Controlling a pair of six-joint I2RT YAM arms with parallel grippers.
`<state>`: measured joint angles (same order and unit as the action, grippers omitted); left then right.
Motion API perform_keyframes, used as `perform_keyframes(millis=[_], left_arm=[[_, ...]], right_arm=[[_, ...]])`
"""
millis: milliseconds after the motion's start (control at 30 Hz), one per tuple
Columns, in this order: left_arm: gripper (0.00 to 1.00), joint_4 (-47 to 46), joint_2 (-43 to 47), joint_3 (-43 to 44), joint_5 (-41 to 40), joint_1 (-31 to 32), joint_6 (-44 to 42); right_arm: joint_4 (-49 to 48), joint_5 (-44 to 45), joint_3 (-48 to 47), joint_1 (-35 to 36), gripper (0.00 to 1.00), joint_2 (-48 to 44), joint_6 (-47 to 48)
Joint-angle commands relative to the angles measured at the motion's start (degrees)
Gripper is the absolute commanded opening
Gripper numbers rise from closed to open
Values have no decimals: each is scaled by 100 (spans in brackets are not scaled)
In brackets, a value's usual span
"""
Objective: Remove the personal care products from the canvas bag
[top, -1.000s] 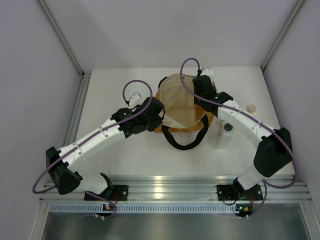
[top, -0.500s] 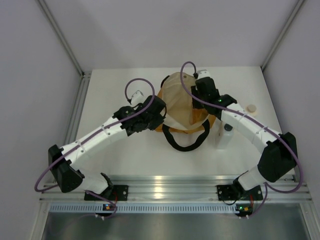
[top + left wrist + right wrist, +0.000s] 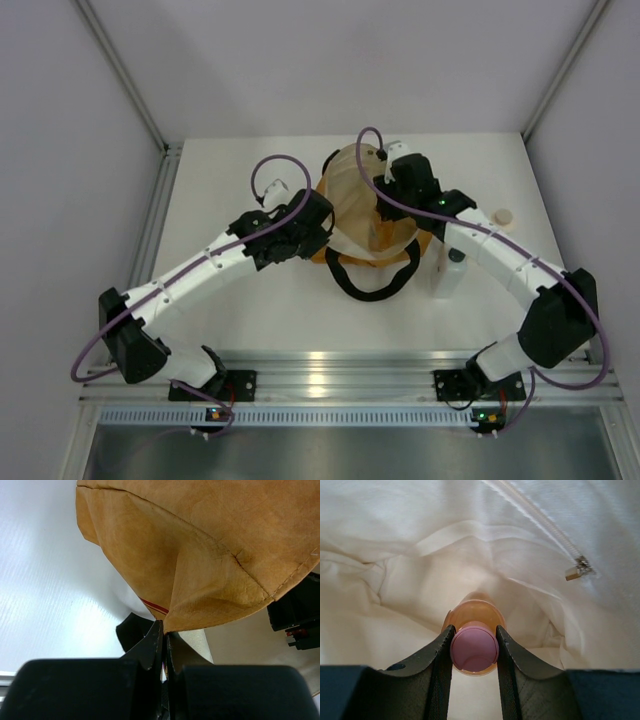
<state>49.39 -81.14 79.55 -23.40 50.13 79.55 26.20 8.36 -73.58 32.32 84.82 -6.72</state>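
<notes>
Nearest the bases, on the white table (image 3: 250, 320): black loop handle (image 3: 368, 290) of the mustard-tan canvas bag (image 3: 350, 195), lying flat. Just right of it, small white bottle (image 3: 450, 275), upright, outside the bag. Further in, left gripper (image 3: 164, 630) pinched tight on a folded edge of the bag's tan fabric. Out toward the right edge, well apart, cream-beige round-topped bottle (image 3: 503, 214) on the table. Beyond, right gripper (image 3: 475, 630) down inside the cream lining (image 3: 395, 555), narrowed onto the orange translucent bottle with pink cap (image 3: 474, 650), one finger against each side. Zipper pull (image 3: 579, 570) up to the right.
</notes>
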Motion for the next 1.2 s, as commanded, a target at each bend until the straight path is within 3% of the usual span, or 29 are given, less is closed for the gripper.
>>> perform_keyframes(millis=[0,167,300,433,467,567,667,967,1167], left_arm=[[0,-43,-59,210,-24,-21,-1],[0,-52,-95,298,-51,-21,-9],[13,-43,-77,342,-130,-21,-10],[46,-43,-42,360,-235,-21,8],[60,-43,-24,368,-253,-21,-1],[72,-43,63,447,-402,-21,-53],[96,-52,134,588,-577,-21,-202],[98,-34,406,1035,-1017,-21,-1176],[98,-25,845,1370,-1728,-21,-2055]], right_arm=[[-739,-405,-481,152,0,-597,171],[-678,-590,-674,205,0,-896,241],[-528,-678,-903,240,0,-1081,303],[-387,-722,-1184,258,0,-1195,347],[-352,-730,-1246,266,0,-1213,356],[-185,-766,-1518,284,0,-1266,408],[-62,-809,-1764,310,0,-1318,409],[544,-958,-2792,468,0,-1310,593],[808,-1126,-3329,591,0,-1275,619]])
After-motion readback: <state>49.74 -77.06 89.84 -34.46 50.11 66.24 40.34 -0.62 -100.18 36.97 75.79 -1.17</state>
